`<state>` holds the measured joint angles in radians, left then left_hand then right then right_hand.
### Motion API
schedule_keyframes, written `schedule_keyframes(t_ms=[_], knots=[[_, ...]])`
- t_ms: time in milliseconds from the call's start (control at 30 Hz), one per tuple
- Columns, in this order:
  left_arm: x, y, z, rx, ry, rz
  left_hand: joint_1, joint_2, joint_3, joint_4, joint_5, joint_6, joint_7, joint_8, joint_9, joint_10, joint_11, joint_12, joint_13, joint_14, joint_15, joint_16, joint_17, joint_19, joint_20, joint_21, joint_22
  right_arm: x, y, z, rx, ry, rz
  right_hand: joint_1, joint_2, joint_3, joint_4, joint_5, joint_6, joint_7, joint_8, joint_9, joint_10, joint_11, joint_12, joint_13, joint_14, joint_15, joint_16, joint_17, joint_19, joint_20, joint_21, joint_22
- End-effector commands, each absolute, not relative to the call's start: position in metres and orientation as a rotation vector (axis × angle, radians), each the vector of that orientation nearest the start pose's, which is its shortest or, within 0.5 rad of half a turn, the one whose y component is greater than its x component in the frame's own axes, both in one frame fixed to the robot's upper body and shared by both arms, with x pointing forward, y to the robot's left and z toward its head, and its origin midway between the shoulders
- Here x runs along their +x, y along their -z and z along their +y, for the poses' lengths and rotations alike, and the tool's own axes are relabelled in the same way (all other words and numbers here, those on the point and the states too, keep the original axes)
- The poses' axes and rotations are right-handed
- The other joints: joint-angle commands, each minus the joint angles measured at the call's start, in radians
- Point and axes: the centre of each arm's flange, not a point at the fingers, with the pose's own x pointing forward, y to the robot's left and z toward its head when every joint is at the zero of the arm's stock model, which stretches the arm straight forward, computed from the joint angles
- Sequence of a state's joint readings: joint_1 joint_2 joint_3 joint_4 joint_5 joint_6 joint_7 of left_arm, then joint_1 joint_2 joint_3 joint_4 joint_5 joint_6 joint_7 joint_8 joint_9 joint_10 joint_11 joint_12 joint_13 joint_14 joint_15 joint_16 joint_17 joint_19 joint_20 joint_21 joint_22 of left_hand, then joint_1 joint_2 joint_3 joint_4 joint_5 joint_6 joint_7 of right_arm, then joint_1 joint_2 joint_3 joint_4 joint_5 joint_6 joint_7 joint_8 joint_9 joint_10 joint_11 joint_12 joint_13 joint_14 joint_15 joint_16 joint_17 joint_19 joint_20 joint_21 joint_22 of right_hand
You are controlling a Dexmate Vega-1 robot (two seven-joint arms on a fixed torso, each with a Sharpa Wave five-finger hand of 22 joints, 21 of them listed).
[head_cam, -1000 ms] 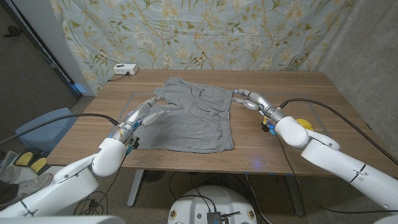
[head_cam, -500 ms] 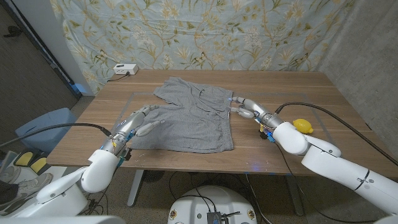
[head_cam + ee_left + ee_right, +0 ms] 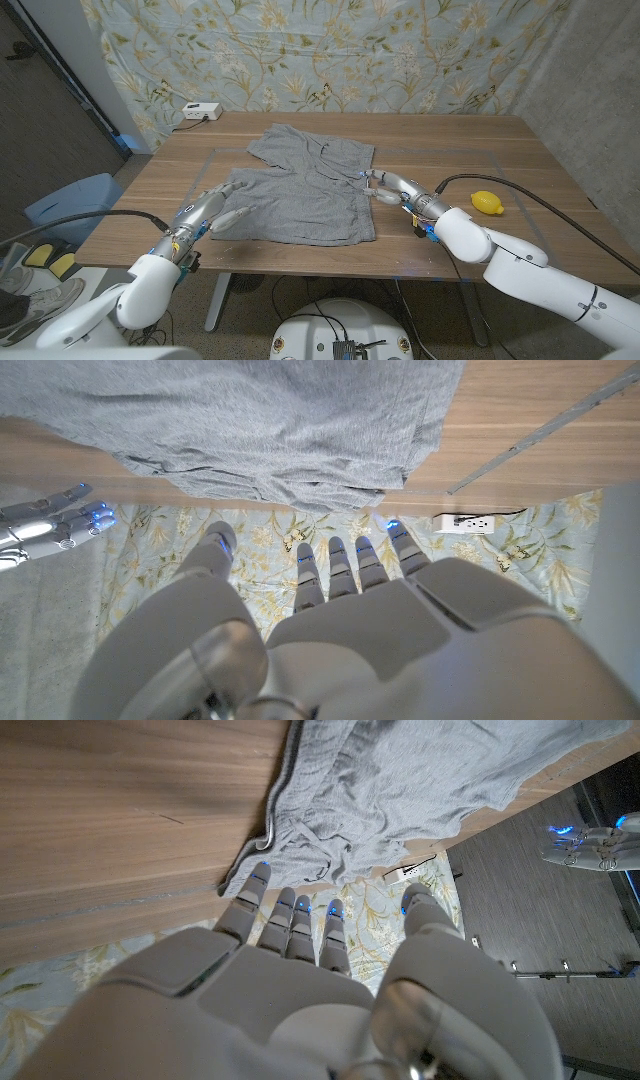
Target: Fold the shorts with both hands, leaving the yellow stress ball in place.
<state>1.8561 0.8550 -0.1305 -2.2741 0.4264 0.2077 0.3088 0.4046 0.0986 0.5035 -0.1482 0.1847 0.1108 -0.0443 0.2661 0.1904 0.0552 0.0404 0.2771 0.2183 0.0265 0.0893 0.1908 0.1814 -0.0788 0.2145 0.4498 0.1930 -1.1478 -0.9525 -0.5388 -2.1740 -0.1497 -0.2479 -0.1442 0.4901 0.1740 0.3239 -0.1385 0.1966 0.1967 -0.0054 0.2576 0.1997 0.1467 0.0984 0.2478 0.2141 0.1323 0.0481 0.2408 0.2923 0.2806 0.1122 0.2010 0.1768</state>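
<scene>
Flat, grey shorts (image 3: 308,187) between two spread hands.

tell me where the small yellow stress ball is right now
In the head view, the small yellow stress ball sits on the wooden table at the robot's right, apart from the grey shorts.

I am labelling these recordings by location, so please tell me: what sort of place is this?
Probably an indoor lab or recording room, not a home. A floral cloth backdrop hangs behind the wooden table, a white power strip lies at its far corner, and cables run along both robot arms.
</scene>
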Motion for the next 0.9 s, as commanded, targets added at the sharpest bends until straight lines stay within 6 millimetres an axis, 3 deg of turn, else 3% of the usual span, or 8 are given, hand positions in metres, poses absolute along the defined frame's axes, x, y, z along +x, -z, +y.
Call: schedule_keyframes(t_ms=[33, 900], knots=[[0.406, 0.119, 0.333, 1.226, -0.199, -0.452, 0.014, -0.004, 0.002, -0.007, -0.002, 0.011, -0.002, -0.005, 0.003, 0.011, -0.005, -0.001, 0.002, -0.004, -0.005, 0.003, 0.003, 0.001, -0.005, -0.003, 0.003, 0.487, 0.1, -0.166, -1.086, -0.296, -0.548, 0.015, 0.001, 0.009, -0.001, 0.009, 0.008, -0.004, -0.004, 0.0, 0.01, -0.005, 0.003, -0.001, 0.005, 0.0, 0.003, -0.001, 0.002, -0.009, 0.004, 0.003], [0.42, 0.13, 0.337, 1.323, -0.182, -0.373, 0.047, -0.01, 0.008, -0.02, -0.001, 0.007, -0.006, -0.025, 0.001, 0.031, -0.015, -0.003, -0.002, 0.012, -0.016, 0.009, 0.002, 0.024, -0.012, -0.004, 0.001, 0.47, 0.134, -0.159, -1.264, -0.303, -0.499, 0.05, -0.007, 0.027, -0.018, 0.007, 0.013, -0.002, -0.015, -0.002, 0.013, -0.014, -0.001, -0.002, 0.015, -0.014, 0.001, -0.013, 0.01, -0.02, 0.006, 0.003]])
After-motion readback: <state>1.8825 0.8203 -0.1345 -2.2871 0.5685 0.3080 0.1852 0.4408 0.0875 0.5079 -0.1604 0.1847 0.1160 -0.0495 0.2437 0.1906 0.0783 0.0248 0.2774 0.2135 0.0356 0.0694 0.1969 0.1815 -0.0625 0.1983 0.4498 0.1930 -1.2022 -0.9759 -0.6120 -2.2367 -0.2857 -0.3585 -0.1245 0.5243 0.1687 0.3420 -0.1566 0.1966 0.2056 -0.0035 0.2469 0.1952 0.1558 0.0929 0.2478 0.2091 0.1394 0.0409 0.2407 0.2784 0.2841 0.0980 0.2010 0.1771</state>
